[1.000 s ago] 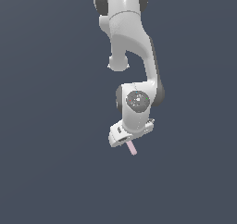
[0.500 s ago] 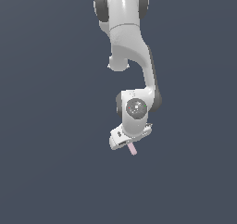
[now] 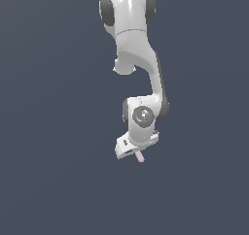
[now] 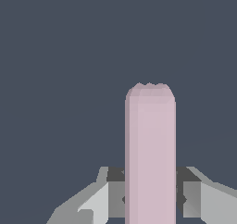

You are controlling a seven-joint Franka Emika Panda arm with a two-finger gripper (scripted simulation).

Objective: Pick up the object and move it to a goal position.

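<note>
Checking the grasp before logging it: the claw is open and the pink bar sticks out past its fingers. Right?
Not open. In the wrist view the claw is shut on the pink bar, a finger pressed against each side. The bar does stick out past them.

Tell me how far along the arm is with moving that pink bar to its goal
Done: the reach. The pink bar sits between the gripper fingers, which press against both its sides in the wrist view. In hand: the grasp, with the bar sticking out below the gripper in the exterior view. Left: reaching the goal, but no goal marker shows in either view, so the remaining distance is unknown.
</note>
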